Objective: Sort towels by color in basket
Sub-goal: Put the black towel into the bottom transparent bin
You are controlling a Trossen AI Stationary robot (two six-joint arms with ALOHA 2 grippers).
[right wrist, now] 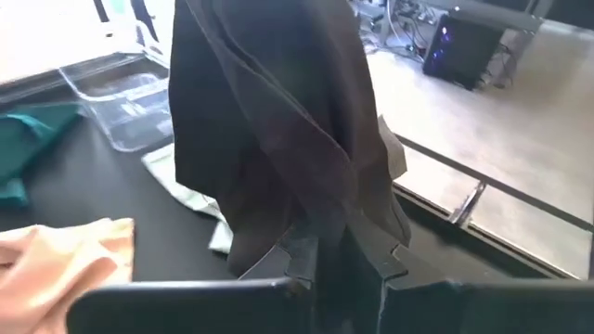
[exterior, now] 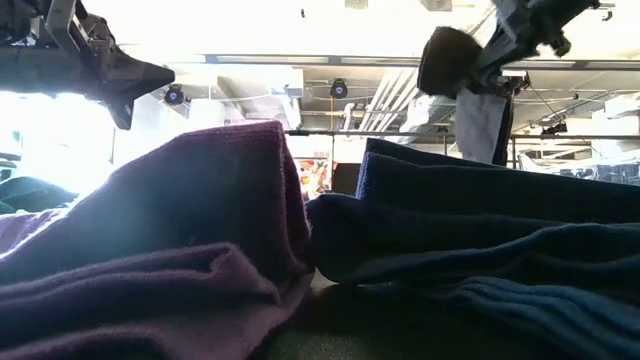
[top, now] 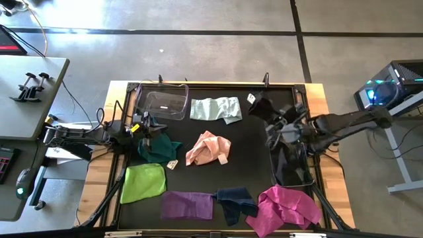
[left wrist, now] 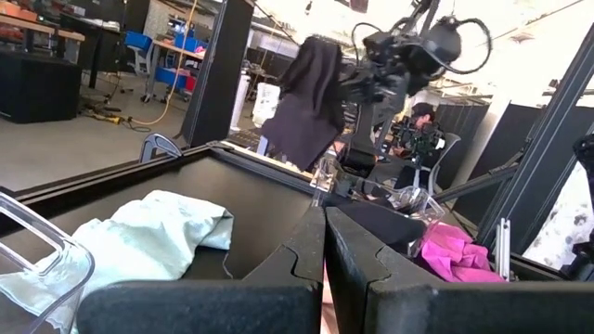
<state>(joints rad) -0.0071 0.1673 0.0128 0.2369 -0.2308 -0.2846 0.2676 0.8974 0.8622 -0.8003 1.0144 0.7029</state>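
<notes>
Right gripper [right wrist: 339,255] is pinching the black towel [right wrist: 269,121], soft cloth hanging in limp folds above the mat's right side. Left gripper [top: 147,125], fingers closed and holding nothing, is hovering by the crumpled teal towel [top: 157,147] and a clear plastic bin [top: 162,102]. Mint [top: 215,109], peach [top: 208,149], lime [top: 143,182], purple [top: 188,205], navy [top: 234,200] and magenta [top: 284,208] towels are lying rumpled around.

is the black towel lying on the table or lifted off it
Lifted. The black towel hangs bunched from the right gripper, whose fingers are shut on it; the left wrist view shows it dangling in the air above the table.
</notes>
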